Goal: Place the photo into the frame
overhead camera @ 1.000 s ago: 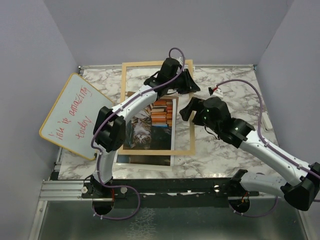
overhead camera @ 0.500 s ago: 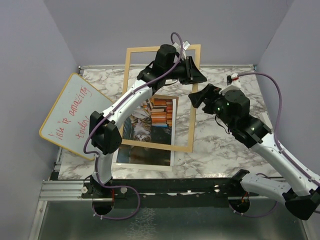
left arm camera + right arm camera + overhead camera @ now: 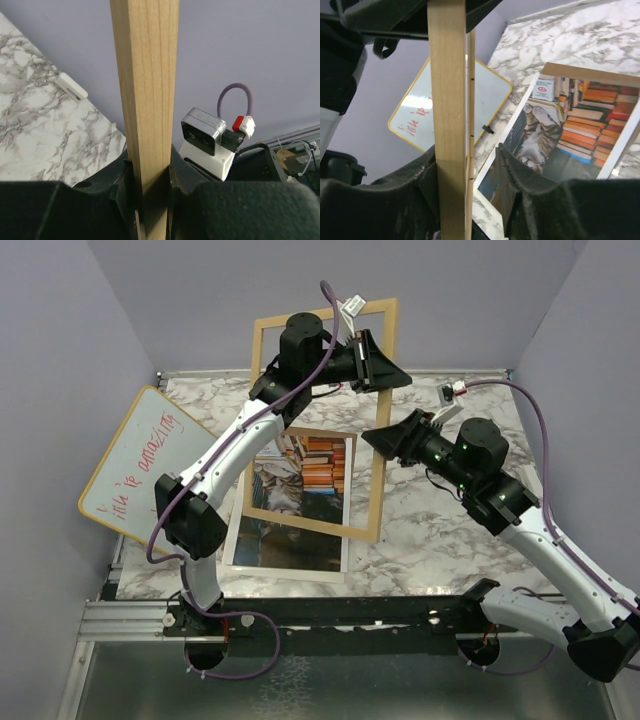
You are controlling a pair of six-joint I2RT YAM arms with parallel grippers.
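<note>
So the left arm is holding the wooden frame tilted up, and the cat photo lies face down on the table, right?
Not quite: the photo lies face up. Its cat and books show in the top view and in the right wrist view. The rest holds: the left gripper is clamped on the frame, which is tilted up.

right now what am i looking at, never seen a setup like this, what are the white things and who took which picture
Two white robot arms, the left arm and the right arm, are bolted at the near edge of a marble table. One picture looks down from above; the other two come from a camera on each wrist. On the table lies a cat photo, and a whiteboard with red writing leans against the left wall. The left fingers clamp one rail of a light wood frame, tilted up over the photo. The right fingers straddle the same rail, open.
</note>
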